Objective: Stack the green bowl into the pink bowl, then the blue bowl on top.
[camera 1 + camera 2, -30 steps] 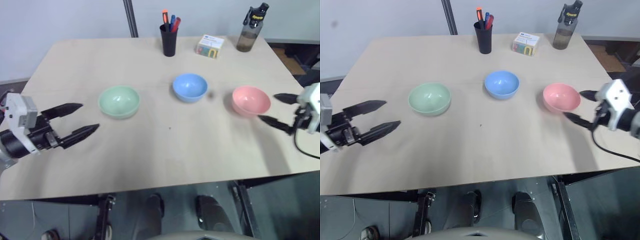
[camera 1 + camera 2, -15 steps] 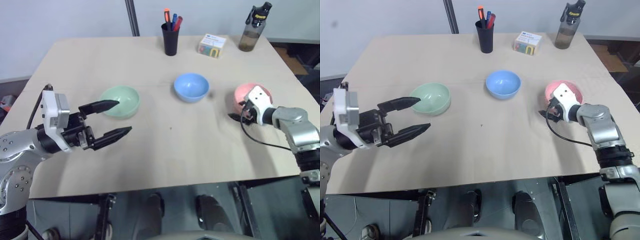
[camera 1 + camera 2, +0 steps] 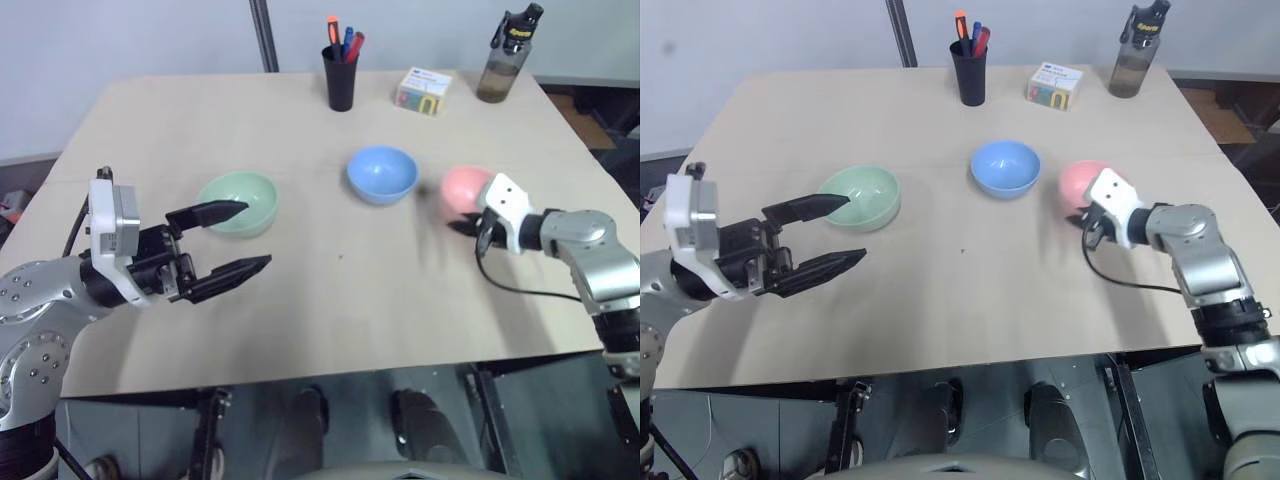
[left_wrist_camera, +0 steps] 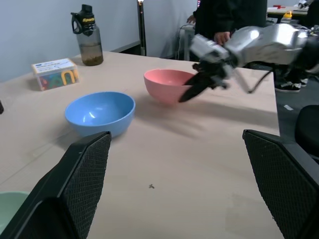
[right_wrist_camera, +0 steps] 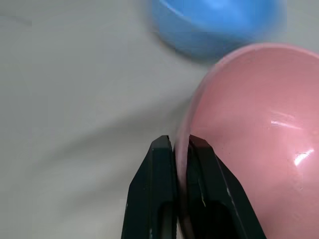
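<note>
The pink bowl point(image 3: 460, 185) sits right of centre on the table, close to the blue bowl point(image 3: 381, 174). My right gripper point(image 5: 181, 142) is shut on the pink bowl's near rim, one finger inside and one outside; the left wrist view shows this right gripper point(image 4: 192, 92) at the pink bowl point(image 4: 167, 82) too. The green bowl point(image 3: 240, 203) rests on the left. My left gripper point(image 3: 256, 235) hovers open just in front of the green bowl, its far fingertip over the rim, holding nothing.
A black cup of pens point(image 3: 339, 80), a small box point(image 3: 421, 91) and a dark bottle point(image 3: 503, 62) stand along the table's far edge. A pole point(image 3: 262, 35) rises behind it. A person point(image 4: 229, 15) stands beyond the table in the left wrist view.
My right gripper has swung in from the right, shut on the pink bowl's rim and dragged the bowl left toward the blue bowl. My left gripper moved right, up to the green bowl.
</note>
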Action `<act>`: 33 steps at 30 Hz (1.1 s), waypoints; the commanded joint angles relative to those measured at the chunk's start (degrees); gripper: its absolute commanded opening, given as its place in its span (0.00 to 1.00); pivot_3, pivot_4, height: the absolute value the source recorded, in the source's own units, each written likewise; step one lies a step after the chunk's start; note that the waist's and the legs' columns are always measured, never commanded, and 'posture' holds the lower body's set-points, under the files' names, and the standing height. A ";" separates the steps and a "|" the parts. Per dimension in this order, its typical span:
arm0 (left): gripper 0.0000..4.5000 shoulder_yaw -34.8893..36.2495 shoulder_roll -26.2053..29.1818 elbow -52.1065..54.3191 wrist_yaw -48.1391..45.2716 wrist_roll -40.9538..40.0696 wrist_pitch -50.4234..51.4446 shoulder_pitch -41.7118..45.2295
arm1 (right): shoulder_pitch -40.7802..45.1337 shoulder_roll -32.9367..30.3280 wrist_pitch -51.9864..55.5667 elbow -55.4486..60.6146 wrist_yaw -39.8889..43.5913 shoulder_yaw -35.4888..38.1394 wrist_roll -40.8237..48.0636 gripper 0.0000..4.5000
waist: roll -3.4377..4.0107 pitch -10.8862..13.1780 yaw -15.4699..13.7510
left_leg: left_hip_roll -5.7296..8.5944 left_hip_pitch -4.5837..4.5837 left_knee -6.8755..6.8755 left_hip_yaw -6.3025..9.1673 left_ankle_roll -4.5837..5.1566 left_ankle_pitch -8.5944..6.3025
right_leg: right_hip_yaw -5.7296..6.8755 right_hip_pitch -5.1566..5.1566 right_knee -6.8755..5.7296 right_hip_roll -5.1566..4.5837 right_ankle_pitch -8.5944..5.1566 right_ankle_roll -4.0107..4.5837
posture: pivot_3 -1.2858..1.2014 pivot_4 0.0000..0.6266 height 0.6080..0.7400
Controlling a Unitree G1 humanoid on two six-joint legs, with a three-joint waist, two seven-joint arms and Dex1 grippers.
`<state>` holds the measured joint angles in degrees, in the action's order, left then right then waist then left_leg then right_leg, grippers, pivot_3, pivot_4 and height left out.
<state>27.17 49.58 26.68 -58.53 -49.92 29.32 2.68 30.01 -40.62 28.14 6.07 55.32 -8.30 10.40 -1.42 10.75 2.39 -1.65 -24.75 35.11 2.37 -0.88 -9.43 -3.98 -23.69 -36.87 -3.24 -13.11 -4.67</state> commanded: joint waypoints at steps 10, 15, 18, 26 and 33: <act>1.00 -1.20 -0.02 -2.69 5.32 10.20 -3.64 0.77 | 0.64 14.78 6.35 8.96 -6.34 -16.33 -3.55 0.17 | -0.13 -0.10 -0.16 | -0.24 0.01 0.08 -0.03 -0.03 0.00 | 0.00 -0.02 -0.04 0.26 0.10 0.29 | 0.52 0.24 1.00; 1.00 -1.44 0.65 -1.20 8.22 15.47 -4.31 -1.07 | 2.10 13.99 6.72 8.23 -5.24 -14.80 -3.10 0.60 | -0.12 -0.09 -0.10 | -0.26 0.02 0.06 -0.02 -0.03 0.00 | 0.01 -0.03 -0.02 0.28 0.12 0.33 | 0.52 0.24 1.00; 1.00 -2.42 1.01 -0.16 13.04 22.58 -5.28 -2.16 | 1.69 11.85 7.08 10.84 -4.05 -12.92 -1.82 0.87 | -0.12 -0.09 -0.06 | -0.26 0.02 0.04 -0.03 -0.04 -0.01 | 0.00 -0.04 -0.03 0.28 0.11 0.33 | 0.52 0.24 1.00; 1.00 -17.14 10.98 -2.66 19.58 37.33 5.98 7.76 | 1.70 11.30 5.40 19.75 -2.46 -1.20 9.36 0.97 | -0.17 -0.06 -0.35 | -0.27 0.04 0.06 0.02 -0.05 -0.01 | 0.05 0.00 -0.05 0.31 -0.01 0.12 | 0.52 0.24 1.00; 0.94 -36.83 8.55 -13.97 17.35 49.44 7.30 25.44 | 5.60 13.08 1.34 14.98 -4.09 -2.15 7.38 0.99 | -0.16 -0.05 -0.09 | -0.36 -0.02 0.05 0.00 -0.05 -0.01 | 0.04 -0.09 -0.08 0.43 0.20 0.12 | 0.52 0.24 1.00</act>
<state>-4.61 58.88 16.07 -39.99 -5.52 37.43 23.49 33.78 -27.97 32.11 21.17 51.70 -10.67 18.26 -1.58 10.69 2.30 -2.01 -24.77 35.16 2.37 -0.92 -9.44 -3.94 -23.78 -36.95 -2.78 -12.91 -4.56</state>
